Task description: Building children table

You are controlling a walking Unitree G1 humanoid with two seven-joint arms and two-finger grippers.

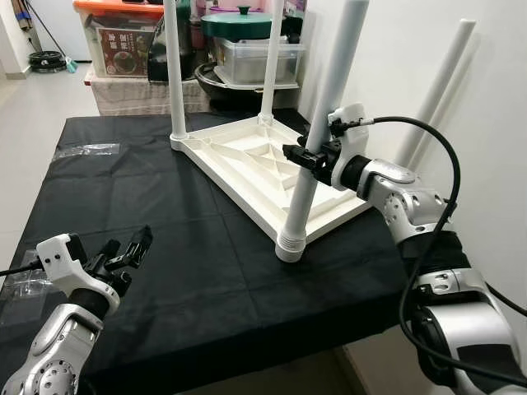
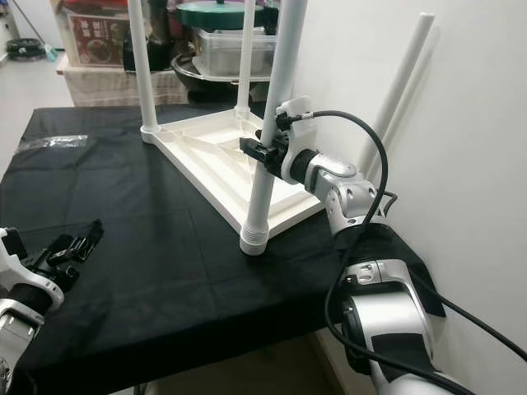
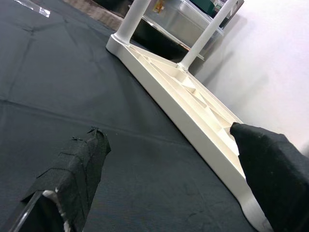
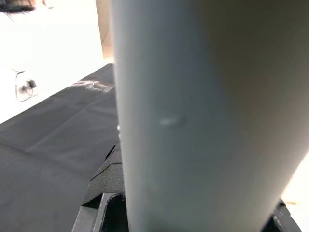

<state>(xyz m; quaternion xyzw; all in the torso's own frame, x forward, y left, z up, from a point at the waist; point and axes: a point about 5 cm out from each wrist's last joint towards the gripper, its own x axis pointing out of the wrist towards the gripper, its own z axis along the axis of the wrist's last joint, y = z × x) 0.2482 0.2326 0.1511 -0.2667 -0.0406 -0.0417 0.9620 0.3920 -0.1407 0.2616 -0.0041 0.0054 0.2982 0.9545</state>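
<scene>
A white children's table top (image 1: 247, 160) lies upside down on the black-covered table (image 1: 165, 206). Two white legs (image 1: 174, 74) stand in its far corners. At the near corner a third leg (image 1: 325, 99) stands upright, and my right gripper (image 1: 306, 156) is shut on its middle; in the right wrist view that leg (image 4: 193, 121) is pressed close against the camera. A fourth leg (image 1: 436, 90) stands in the corner by the wall to the right. My left gripper (image 1: 132, 247) hovers open, holding nothing, over the cloth at the front left; its fingers (image 3: 79, 169) point toward the table top (image 3: 193, 106).
A clear plastic bag (image 1: 86, 151) lies on the cloth at the far left, another (image 1: 25, 280) at the front left edge. Storage boxes (image 1: 123, 41) and a green-lidded pot (image 1: 239, 23) stand behind the table. A white wall (image 1: 461, 49) runs close along the right.
</scene>
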